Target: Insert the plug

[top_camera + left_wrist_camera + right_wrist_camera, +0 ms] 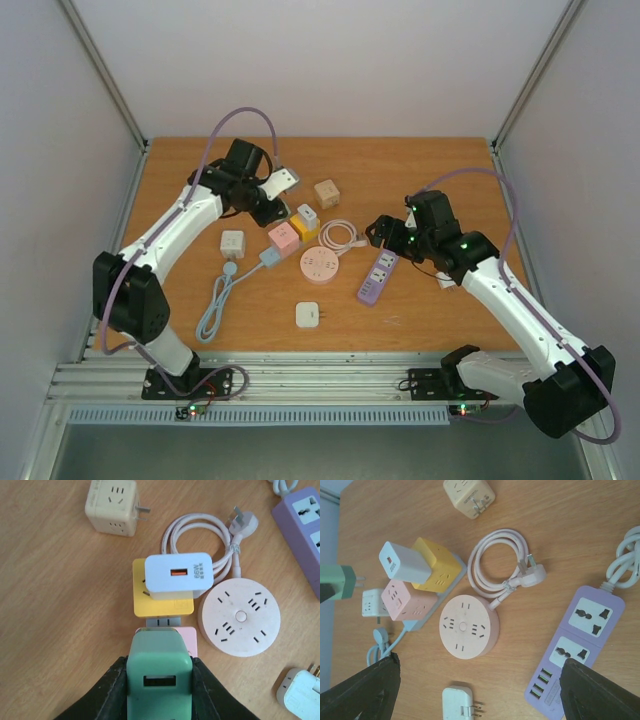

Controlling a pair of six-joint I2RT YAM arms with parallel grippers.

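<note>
Plug (159, 680): a boxy mint-green charger, USB slot in its back, prongs bare. The left gripper (159, 687) holds it, dark fingers (112, 692) pressed to both its sides, raised just over the pink socket cube (188, 639). The right gripper (383, 233) hangs spread wide near the purple power strip (376, 276).

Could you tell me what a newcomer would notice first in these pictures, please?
The left pincer grips a mint-green USB charger over the pink cube socket at mid-table. Beside it, a white charger sits plugged into the yellow cube socket. To the right lie a round pink socket and a purple power strip, with the right pincer open near it.
</note>
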